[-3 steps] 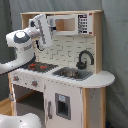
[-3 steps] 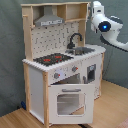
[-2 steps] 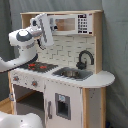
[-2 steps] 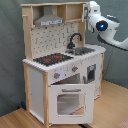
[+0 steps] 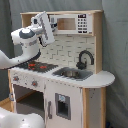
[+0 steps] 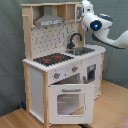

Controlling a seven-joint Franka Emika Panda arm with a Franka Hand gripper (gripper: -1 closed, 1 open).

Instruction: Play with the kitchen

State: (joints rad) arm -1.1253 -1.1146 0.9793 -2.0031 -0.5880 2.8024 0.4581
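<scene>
The kitchen [image 5: 75, 95] [image 6: 37, 85] is a tall white and light-wood toy unit, seen in both exterior views. It has a black-red stovetop [image 5: 37, 65] [image 6: 52, 59], a sink [image 5: 71, 74] [image 6: 82, 50], a black faucet [image 5: 84, 58] [image 6: 74, 39] and a grey hood [image 6: 49, 20]. Its knobs [image 6: 57, 75] sit above the windowed oven door [image 6: 70, 102], which is well open. My gripper [image 5: 41, 21] [image 6: 86, 7] is high up at the kitchen's top shelf, above the sink side, and holds nothing that I can see.
A grey curtain [image 5: 117, 45] hangs behind the kitchen. The unit stands on a wooden floor [image 6: 112, 107]. A microwave panel [image 5: 70, 24] fills the upper shelf. My white arm [image 5: 25, 42] [image 6: 107, 32] reaches in from beside the unit.
My gripper has moved up and closer to the kitchen's top shelf, shifting to the second exterior view's left. The microwave door has swung further towards closed.
</scene>
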